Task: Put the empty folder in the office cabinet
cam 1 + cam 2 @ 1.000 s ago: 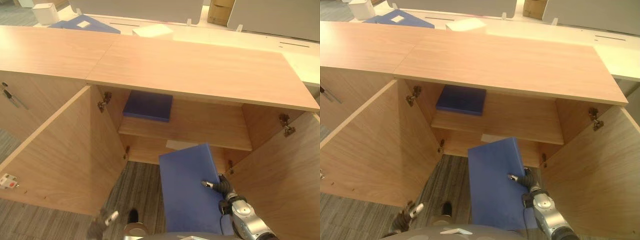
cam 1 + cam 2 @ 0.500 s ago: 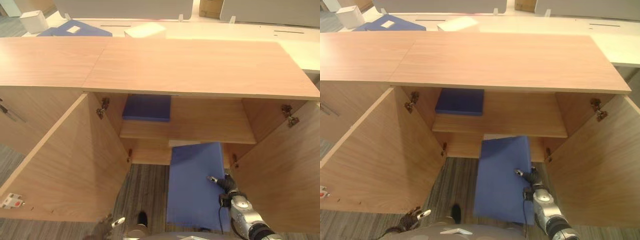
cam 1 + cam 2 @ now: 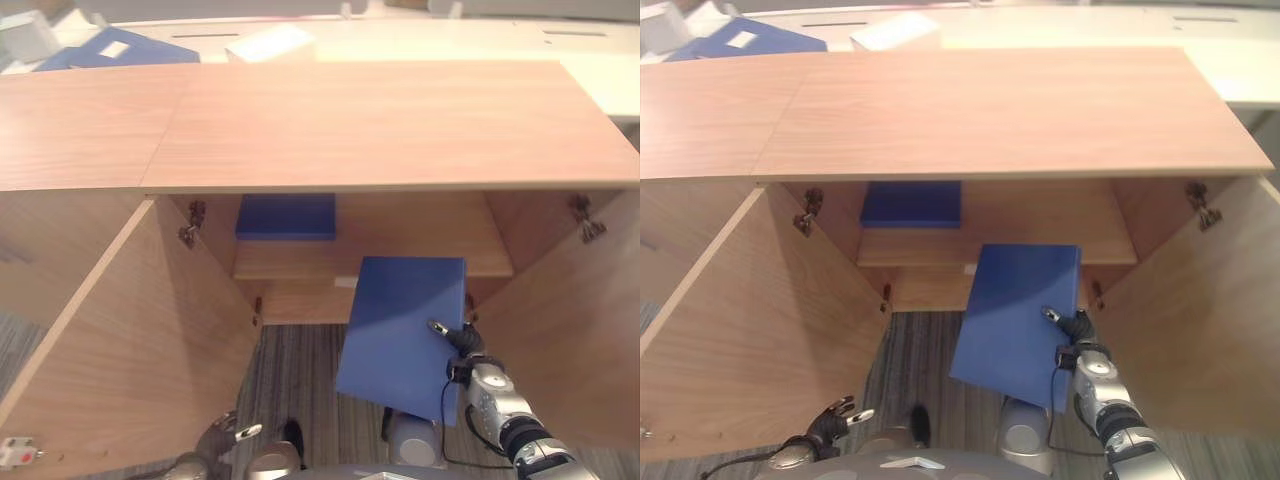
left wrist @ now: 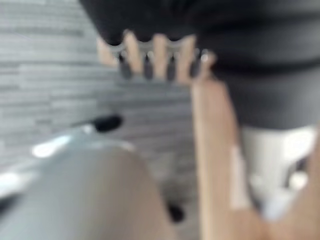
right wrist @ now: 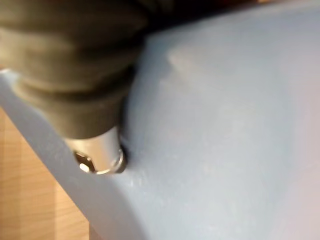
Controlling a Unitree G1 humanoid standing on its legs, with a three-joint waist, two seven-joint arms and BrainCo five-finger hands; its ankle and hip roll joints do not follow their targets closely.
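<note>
Now flat blue folder (image 3: 403,325) tilted, pinched by right robot hand (image 3: 458,340).

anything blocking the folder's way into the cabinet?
Nothing visible does. Both doors are swung open, and the folder, held in the right hand, tilts toward the open cabinet. The shelf is bare on its right part; another blue folder lies at its left rear. The left hand hangs low, off to the side.

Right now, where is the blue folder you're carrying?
In the left eye view the blue folder is in the right hand, tilted, in front of the open cabinet, right of centre, its far edge level with the shelf.
</note>
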